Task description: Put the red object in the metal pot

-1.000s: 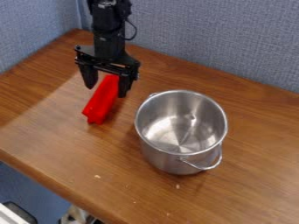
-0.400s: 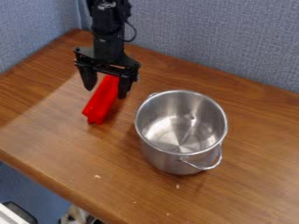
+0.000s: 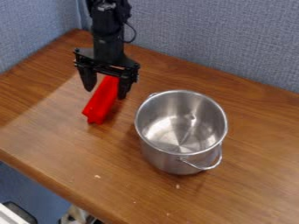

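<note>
On a brown wooden table point(image 3: 52, 131) set against a blue-grey fabric wall point(image 3: 222, 35), a black robot arm point(image 3: 108, 24) reaches straight down from the top of the view, toward 12 o'clock. Its pincer point(image 3: 107, 86) is spread wide, one dark finger point(image 3: 86, 79) to the left and the other to the right of the upper end of the red block point(image 3: 103, 99); whether either finger touches the plastic cannot be made out. That block lies on the wood left of centre, its long axis running from about 1 o'clock under the pincer down to 7 o'clock, where its lower end rests free on the table. Just beside it, toward 4 o'clock, stands the pot point(image 3: 181, 131), upright and shiny, its round mouth open to the camera and its inside showing only reflections. A thin wire handle point(image 3: 201, 164) hangs against the pot's near side, toward 5 o'clock. Pot and block are near one another but apart, with a strip of bare wood between them. At 7 o'clock, the table's front edge cuts diagonally across the corner, with blurred shapes on the floor below that are too indistinct to identify.
</note>
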Motion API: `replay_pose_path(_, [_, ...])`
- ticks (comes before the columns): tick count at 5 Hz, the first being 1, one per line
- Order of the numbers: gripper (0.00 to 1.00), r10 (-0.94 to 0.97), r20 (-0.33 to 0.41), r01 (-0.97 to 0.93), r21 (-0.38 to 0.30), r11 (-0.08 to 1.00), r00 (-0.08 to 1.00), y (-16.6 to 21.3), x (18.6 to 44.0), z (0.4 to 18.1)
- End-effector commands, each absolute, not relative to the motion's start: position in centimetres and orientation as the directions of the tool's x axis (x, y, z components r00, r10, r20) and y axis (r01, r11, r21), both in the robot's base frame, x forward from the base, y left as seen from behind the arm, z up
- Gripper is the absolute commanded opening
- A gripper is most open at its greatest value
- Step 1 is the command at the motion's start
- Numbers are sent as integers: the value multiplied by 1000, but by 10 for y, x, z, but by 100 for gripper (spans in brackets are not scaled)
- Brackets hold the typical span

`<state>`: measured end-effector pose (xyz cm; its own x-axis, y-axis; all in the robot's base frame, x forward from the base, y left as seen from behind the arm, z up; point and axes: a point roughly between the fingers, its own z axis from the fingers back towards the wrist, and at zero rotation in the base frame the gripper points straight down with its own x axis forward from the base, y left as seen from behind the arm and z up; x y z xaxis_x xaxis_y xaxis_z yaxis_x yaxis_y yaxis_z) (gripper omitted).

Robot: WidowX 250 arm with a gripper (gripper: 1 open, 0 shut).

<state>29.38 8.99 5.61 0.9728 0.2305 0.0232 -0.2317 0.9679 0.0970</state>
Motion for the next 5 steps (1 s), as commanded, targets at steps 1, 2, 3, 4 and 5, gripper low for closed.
replay_pose_path(1, [100,231,59,-237,119,964,971,94,295,64])
replay_pose_path(2, [100,236,42,-240,133,962,971,97,294,56])
replay_pose_path(3, [100,241,23,-241,145,959,970,99,292,47])
replay_pose_path(4, [100,247,7,-245,143,959,969,99,291,40])
replay_pose_path(5, [0,251,1,-249,142,958,968,100,292,35])
